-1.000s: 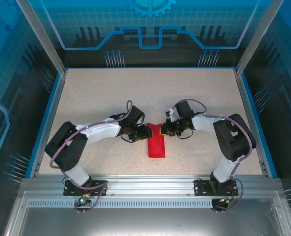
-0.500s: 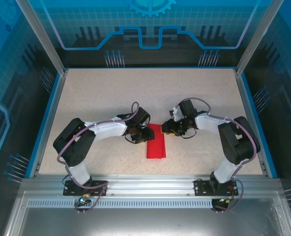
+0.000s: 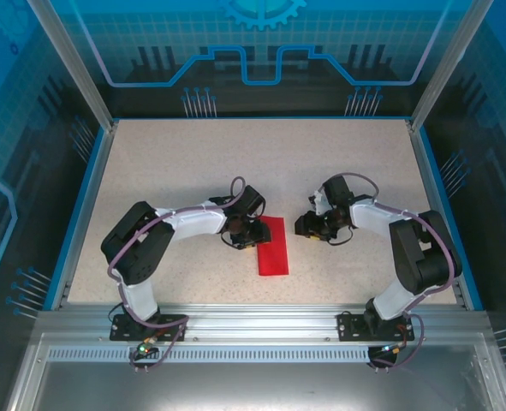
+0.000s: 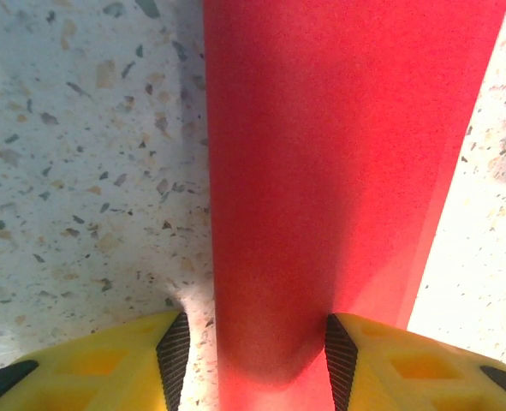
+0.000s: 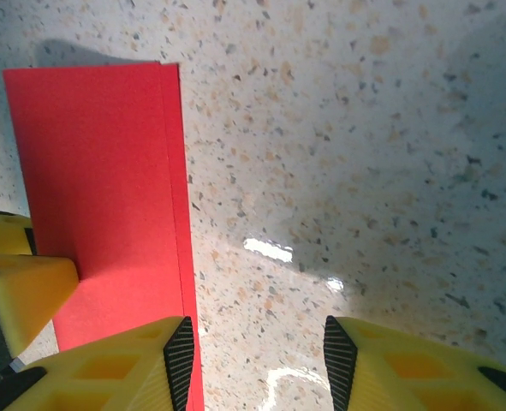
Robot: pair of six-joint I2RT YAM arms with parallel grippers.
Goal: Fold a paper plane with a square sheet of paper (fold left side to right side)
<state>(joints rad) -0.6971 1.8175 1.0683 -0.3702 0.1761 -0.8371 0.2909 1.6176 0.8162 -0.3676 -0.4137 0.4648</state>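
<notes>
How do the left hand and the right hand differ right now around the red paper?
The left hand straddles the paper, red filling its gap; the right hand has bare table in its gap. In the top view the left hand sits at the paper's left edge, while the right hand stands apart to its right. Both are open and yellow-tipped.

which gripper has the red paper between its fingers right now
The left gripper: the folded red paper runs between its open yellow fingers. The right gripper is open over bare table, just off the paper's edge.
</notes>
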